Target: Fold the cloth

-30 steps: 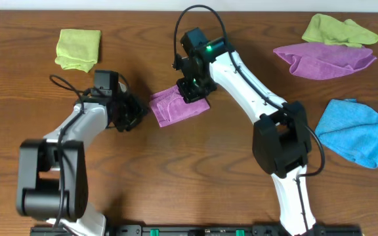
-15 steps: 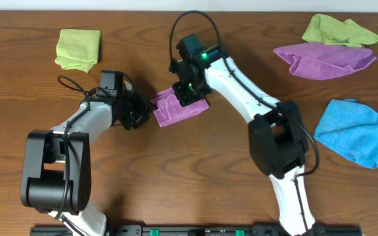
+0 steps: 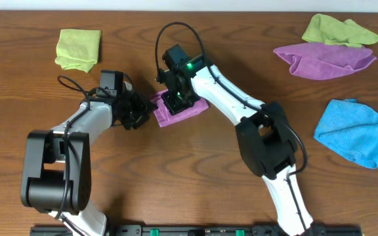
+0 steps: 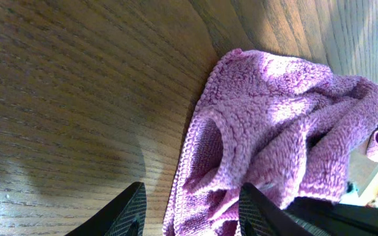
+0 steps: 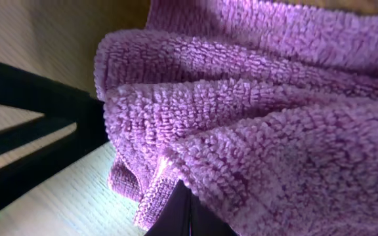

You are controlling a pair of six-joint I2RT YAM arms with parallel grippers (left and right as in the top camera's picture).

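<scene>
table (image 3: 195, 177): brown wood, carries everything below.
right arm (image 3: 241, 98): white and black, reaches from the near edge across to the table's middle.
left arm (image 3: 77, 124): bends in toward the same spot from the other side.
blue cloth (image 3: 352, 131): loose heap well off to the right, no part in the job.
lilac cloth (image 3: 323, 58): paler purple, rumpled, far right.
lime-green cloth (image 3: 79, 49): folded, far left; a second of the same colour lies crumpled just behind the lilac one.
cloth (image 3: 192, 109): magenta-purple, mid-table between the two claws, already gathered into a small packet. the wrist views show several layers and a rolled lip, so at least one fold looks done. edges are uneven and the top is puckered; no tag visible.
right claw (image 3: 174, 99): fingers together, a ridge of the cloth's pile pinched at the tips.
left claw (image 4: 192, 210): fingers apart, straddling the cloth's near edge; one finger is clear of the fabric, so not clamped.
status, as a judgement: late stage. left to do: lay the top layer flat, square the edges, let go.
</scene>
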